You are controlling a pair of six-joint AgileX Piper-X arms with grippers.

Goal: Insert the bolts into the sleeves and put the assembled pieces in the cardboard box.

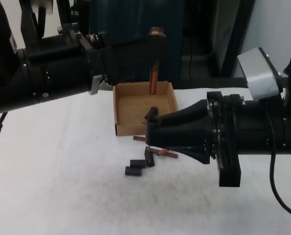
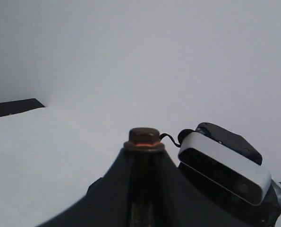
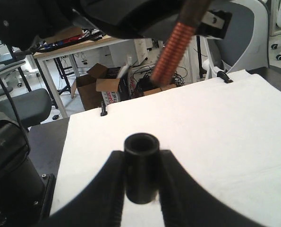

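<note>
Three loose sleeves point(image 1: 138, 163) and three bolts point(image 1: 165, 153) beside the cardboard box point(image 1: 130, 129)

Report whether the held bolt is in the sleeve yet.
Out: the bolt hangs upright in the left end effector, apart from the sleeve in the right end effector.

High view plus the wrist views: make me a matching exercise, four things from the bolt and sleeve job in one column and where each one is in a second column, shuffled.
Things:
1. bolt
2. single sleeve
3. loose sleeves
4. cardboard box

Places:
A. lying on the bench in front of the box
B. standing open on the bench, beyond the loose parts
C. clamped in the left jaws, upright, head up
D. clamped in the right jaws

Pairs: 1-C, 2-D, 3-A, 4-B.
</note>
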